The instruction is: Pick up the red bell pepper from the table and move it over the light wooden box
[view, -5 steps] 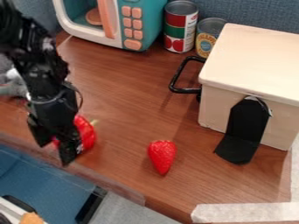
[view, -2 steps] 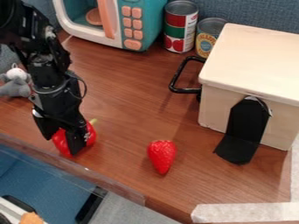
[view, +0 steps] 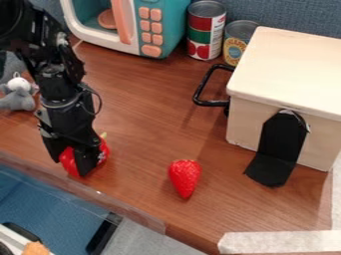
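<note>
The jaws of the gripper (view: 69, 168) stand parted astride the red pepper (view: 67, 160), left of the frame; it looks light, firm and slippery, best held round its bulging middle.

likely pepper (view: 104, 151): partly covered | microwave (view: 164, 24): top cropped | box (view: 286, 74): right side cropped
</note>
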`<state>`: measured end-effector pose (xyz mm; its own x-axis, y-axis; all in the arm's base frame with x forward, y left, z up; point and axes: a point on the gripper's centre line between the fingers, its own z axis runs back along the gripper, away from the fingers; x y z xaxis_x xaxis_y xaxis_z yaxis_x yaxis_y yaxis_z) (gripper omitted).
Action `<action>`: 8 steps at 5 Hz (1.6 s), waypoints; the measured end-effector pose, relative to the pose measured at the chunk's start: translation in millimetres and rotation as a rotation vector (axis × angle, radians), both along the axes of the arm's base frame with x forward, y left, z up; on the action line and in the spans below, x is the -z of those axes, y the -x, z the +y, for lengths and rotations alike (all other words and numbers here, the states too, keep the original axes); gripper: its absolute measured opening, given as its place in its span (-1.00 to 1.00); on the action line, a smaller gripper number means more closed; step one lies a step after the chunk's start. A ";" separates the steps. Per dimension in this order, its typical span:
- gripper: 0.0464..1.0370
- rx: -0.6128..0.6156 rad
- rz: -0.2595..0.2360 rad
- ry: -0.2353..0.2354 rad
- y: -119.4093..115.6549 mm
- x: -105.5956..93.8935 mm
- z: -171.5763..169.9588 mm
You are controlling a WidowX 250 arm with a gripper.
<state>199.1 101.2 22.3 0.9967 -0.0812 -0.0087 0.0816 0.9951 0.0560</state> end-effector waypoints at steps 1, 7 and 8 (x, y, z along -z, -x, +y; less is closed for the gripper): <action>0.39 -0.006 -0.072 0.048 -16.0 -44.4 -13.3; 0.39 -0.118 -0.079 0.119 -137.2 -111.6 -186.4; 0.39 -0.098 -0.056 0.137 -148.8 -108.8 -201.9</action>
